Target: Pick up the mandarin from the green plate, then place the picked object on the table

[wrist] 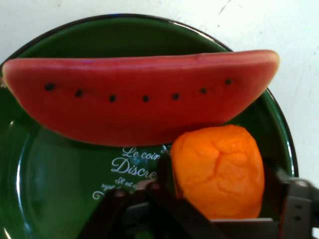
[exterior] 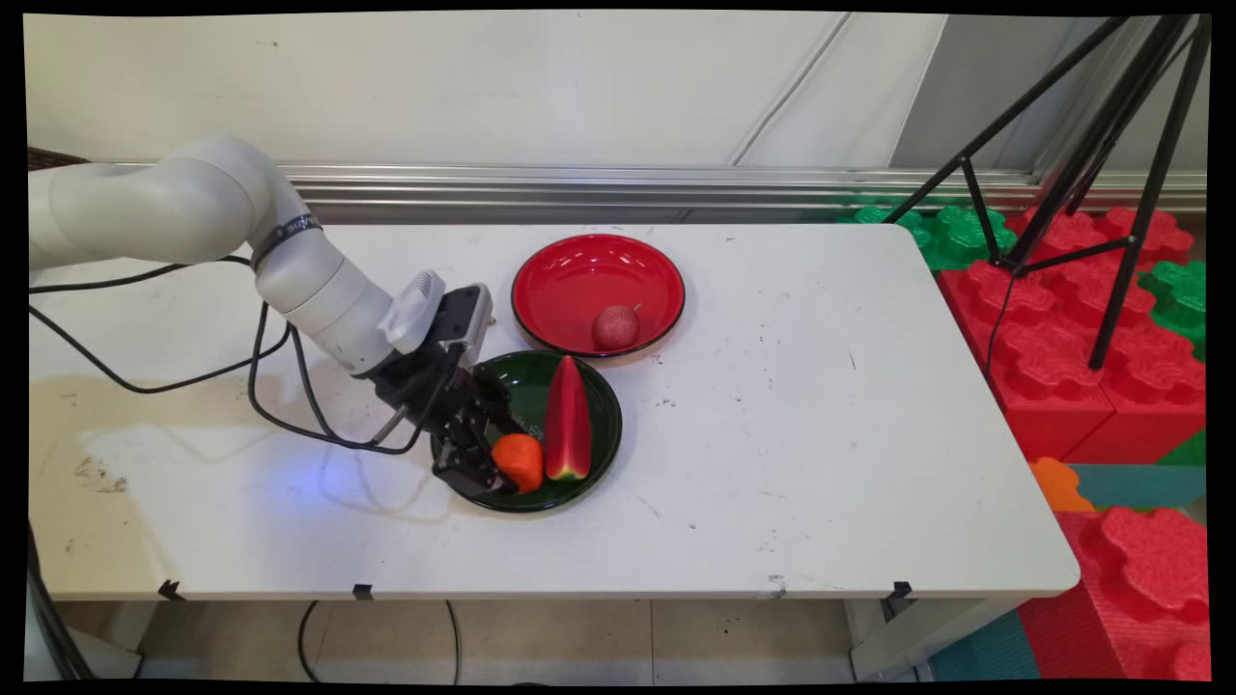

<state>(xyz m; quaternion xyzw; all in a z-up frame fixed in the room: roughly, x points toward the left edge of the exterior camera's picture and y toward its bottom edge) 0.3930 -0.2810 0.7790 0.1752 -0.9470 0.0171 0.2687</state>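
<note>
At the left of the main view the white arm (exterior: pixel 290 261) slants down from the upper left, black cables (exterior: pixel 261 386) looping over the table (exterior: pixel 821 434) below it. Its gripper (exterior: pixel 497 468) reaches into the left part of a green plate (exterior: pixel 603 444) near the table's middle, and its jaws are closing at an orange (exterior: pixel 521 461). In the hand view a black finger (wrist: pixel 164 172) lies against one side of the fruit and the other finger stands clear of the opposite side. The orange sits low in the plate, on or just above its floor; which of the two I cannot tell.

Just right of the orange, touching or nearly touching it, a watermelon slice (exterior: pixel 568 420) lies in the same plate, its red face with a row of dark seeds turned to the hand camera. White lettering shows on the plate's floor.

Above and a little right, a red plate (exterior: pixel 579 270) stands just beside the green one, with a small red fruit (exterior: pixel 615 327) near its lower rim.

Far right, off the table, a black tripod (exterior: pixel 1110 145) stands over red and green foam blocks (exterior: pixel 1062 367)
</note>
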